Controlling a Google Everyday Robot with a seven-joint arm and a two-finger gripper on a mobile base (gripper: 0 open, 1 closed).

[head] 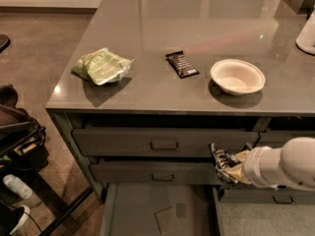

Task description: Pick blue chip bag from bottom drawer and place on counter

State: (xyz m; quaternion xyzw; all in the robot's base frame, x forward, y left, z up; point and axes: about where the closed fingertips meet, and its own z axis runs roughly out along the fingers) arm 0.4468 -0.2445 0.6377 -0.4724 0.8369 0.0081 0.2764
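The blue chip bag (223, 163), dark blue and white and crinkled, hangs in the air in front of the middle drawer, above the right edge of the open bottom drawer (142, 205). My gripper (235, 167) at the end of the white arm (280, 168) is shut on the bag, and the bag mostly hides the fingers. The arm comes in from the right. The bottom drawer's floor is bare except for a flat square patch. The counter (197, 28) lies above the bag.
On the counter lie a green chip bag (101, 65), a slim black candy bar (181, 64) and a white bowl (237, 75). A white object (306, 33) stands at the right edge. The two upper drawers are closed. Dark bags and a frame (19, 136) stand on the floor at left.
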